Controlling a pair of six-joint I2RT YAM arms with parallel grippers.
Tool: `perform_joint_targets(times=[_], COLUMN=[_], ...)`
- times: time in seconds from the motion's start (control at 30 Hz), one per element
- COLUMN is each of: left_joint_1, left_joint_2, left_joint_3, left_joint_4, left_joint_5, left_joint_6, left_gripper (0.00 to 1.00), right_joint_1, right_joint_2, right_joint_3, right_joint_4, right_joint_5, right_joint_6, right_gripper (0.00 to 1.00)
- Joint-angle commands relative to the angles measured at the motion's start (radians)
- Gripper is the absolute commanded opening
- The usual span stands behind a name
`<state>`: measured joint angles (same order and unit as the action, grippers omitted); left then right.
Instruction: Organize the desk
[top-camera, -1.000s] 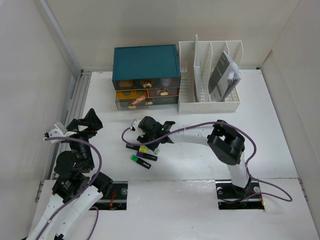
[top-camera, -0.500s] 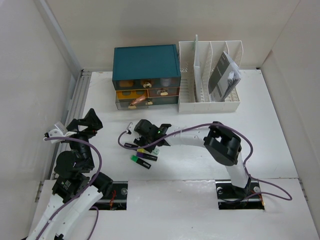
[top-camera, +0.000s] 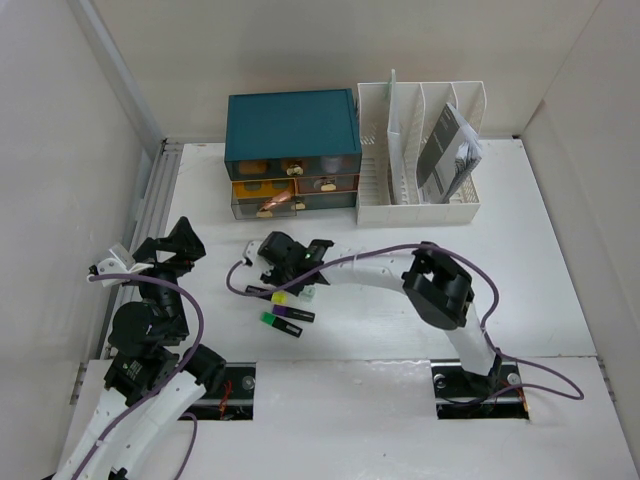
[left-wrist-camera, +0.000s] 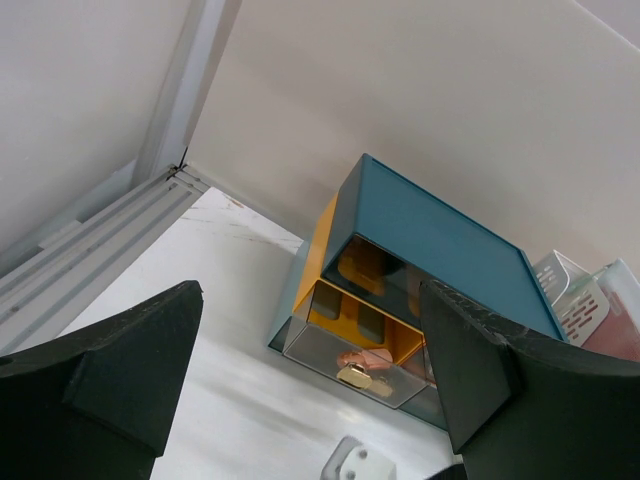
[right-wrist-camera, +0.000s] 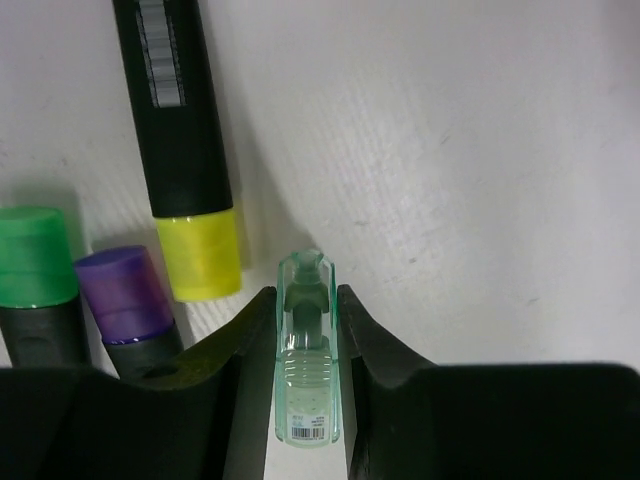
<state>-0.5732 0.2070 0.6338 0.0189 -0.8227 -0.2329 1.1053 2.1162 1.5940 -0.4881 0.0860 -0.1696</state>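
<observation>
On the white desk (top-camera: 540, 280), left of centre, three black markers lie side by side: a yellow-capped one (right-wrist-camera: 190, 160), a purple-capped one (right-wrist-camera: 130, 300) and a green-capped one (right-wrist-camera: 38, 270). Right beside them lies a small clear green tube (right-wrist-camera: 305, 350) with a barcode label. My right gripper (right-wrist-camera: 305, 297) is down at the desk surface, its two jaws pressed against both sides of the tube. In the top view that gripper (top-camera: 297, 283) sits over the marker group (top-camera: 283, 305). My left gripper (top-camera: 170, 245) hovers open at the left, holding nothing.
A teal drawer box (top-camera: 292, 125) with orange drawers stands at the back, and a white slotted file rack (top-camera: 420, 155) holding papers is next to it. A metal rail (top-camera: 150, 200) runs along the left edge. Two cut-outs hold the arm bases at the front.
My right gripper has slid left toward the markers and its jaws have narrowed onto the clear green tube. The left arm has not moved.
</observation>
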Motion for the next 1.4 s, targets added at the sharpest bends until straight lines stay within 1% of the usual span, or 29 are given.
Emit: perform_joint_targets(times=[0.0,0.07,0.1,0.13,0.17,0.23,0.27,0.37,0.43,0.47,0.53,0.67,0.73,0.83,0.93,1.0,1.07,1.17,1.37], left_joint_1=[0.004,0.004,0.004,0.004,0.004,0.004,0.004,0.004,0.004,0.004,0.004,0.004,0.004,0.004,0.004,0.004,0.004,0.004,0.004], left_joint_2=[-0.001,-0.001,-0.001,-0.001,-0.001,-0.001,0.008,0.008,0.008,0.008,0.008,0.017,0.017,0.017,0.017,0.026,0.026,0.035,0.046], left_joint_3=[-0.002,-0.002,-0.002,-0.002,-0.002,-0.002,-0.002,-0.002,-0.002,-0.002,-0.002,-0.002,-0.002,-0.002,-0.002,-0.002,-0.002,-0.002,-0.002], left_joint_4=[0.052,0.052,0.052,0.052,0.052,0.052,0.052,0.052,0.052,0.052,0.052,0.052,0.052,0.052,0.052,0.052,0.052,0.052,0.052], left_joint_5=[-0.004,-0.004,-0.013,-0.013,-0.013,-0.013,-0.013,-0.013,-0.013,-0.013,-0.013,-0.013,-0.013,-0.013,-0.013,-0.013,-0.013,-0.013,-0.023], left_joint_6=[0.014,0.014,0.014,0.014,0.014,0.014,0.014,0.014,0.014,0.014,0.014,0.014,0.014,0.014,0.014,0.014,0.014,0.023,0.023], left_gripper=[0.87,0.87,0.87,0.87,0.87,0.87,0.87,0.87,0.87,0.87,0.87,0.87,0.87,0.87,0.87,0.87,0.87,0.87,0.87], right_joint_1=[-0.045,-0.082,-0.103,-0.151,-0.172,-0.229,-0.243,-0.274,-0.295,-0.311,-0.323,-0.323,-0.332,-0.332,-0.332,-0.341,-0.341,-0.341,-0.341], right_joint_2=[-0.035,-0.064,-0.064,-0.073,-0.073,-0.073,-0.073,-0.062,-0.062,-0.062,-0.05,-0.019,-0.019,-0.03,-0.003,-0.002,0.008,0.046,0.119], right_joint_3=[0.154,0.237,0.265,0.294,0.357,0.418,0.472,0.508,0.52,0.52,0.546,0.569,0.546,0.509,0.55,0.541,0.541,0.541,0.616], right_joint_4=[-0.056,-0.095,-0.107,-0.119,-0.147,-0.17,-0.179,-0.158,-0.115,-0.103,-0.083,-0.061,-0.008,0.071,0.088,0.138,0.154,0.186,0.22], right_joint_5=[0.011,-0.064,-0.134,-0.173,-0.211,-0.291,-0.307,-0.347,-0.376,-0.425,-0.463,-0.497,-0.528,-0.528,-0.519,-0.532,-0.532,-0.532,-0.532], right_joint_6=[-0.148,-0.241,-0.264,-0.284,-0.327,-0.36,-0.37,-0.424,-0.458,-0.458,-0.468,-0.504,-0.504,-0.504,-0.481,-0.469,-0.469,-0.403,-0.323], right_gripper=[0.0,0.0,0.0,0.0,0.0,0.0,0.0,0.0,0.0,0.0,0.0,0.0,0.0,0.0,0.0,0.0,0.0,0.0,0.01])
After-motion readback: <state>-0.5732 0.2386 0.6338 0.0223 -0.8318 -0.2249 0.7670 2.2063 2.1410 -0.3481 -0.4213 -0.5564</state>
